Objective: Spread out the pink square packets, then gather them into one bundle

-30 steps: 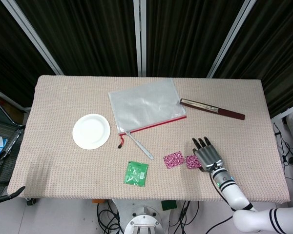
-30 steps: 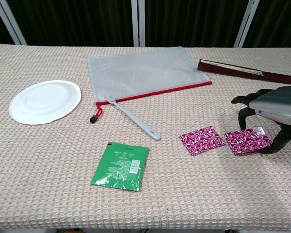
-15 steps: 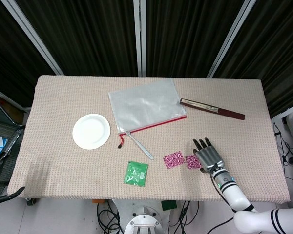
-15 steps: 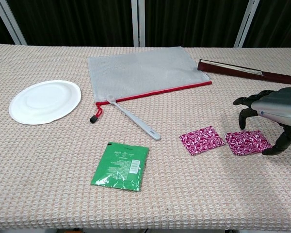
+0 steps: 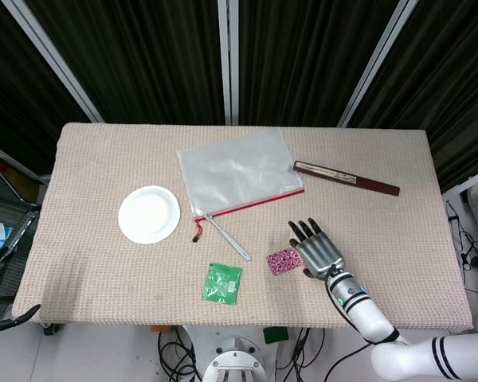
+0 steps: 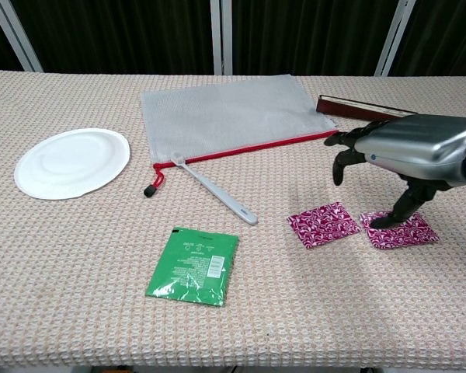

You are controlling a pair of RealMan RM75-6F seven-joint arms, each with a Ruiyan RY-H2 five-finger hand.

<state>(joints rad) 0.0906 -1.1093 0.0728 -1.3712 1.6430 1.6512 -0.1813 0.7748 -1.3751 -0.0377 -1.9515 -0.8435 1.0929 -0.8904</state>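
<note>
- The right robot hand [image 6: 400, 155] is hanging over the right side of the counter [image 6: 78, 311], and it is not holding anything. Its fingers are spread apart.
- One dark fingertip is reaching down to the right pink packet [image 6: 400, 231]. I think it is above it, maybe to slide it along.
- The left pink packet [image 6: 324, 224] is lying flat just beside the other one, with a small gap between them. So the packets are lying spread out, and I think bringing them together is coming next.
- Half a second ago the robot hand was sitting farther right, at the right edge of the right packet. Now it is over to the left, above both packets, and in the head view it is hiding the right packet.
- The packets are lying in the same spots as before.
- The left robot hand is showing only at the left edge of the head view.
- Other things are lying around and not being used: a green packet [image 6: 193, 265] near the front, a white plate [image 6: 72, 162] on the left, a clear zip pouch [image 6: 233, 113] far back, and a white spoon [image 6: 213, 192].
</note>
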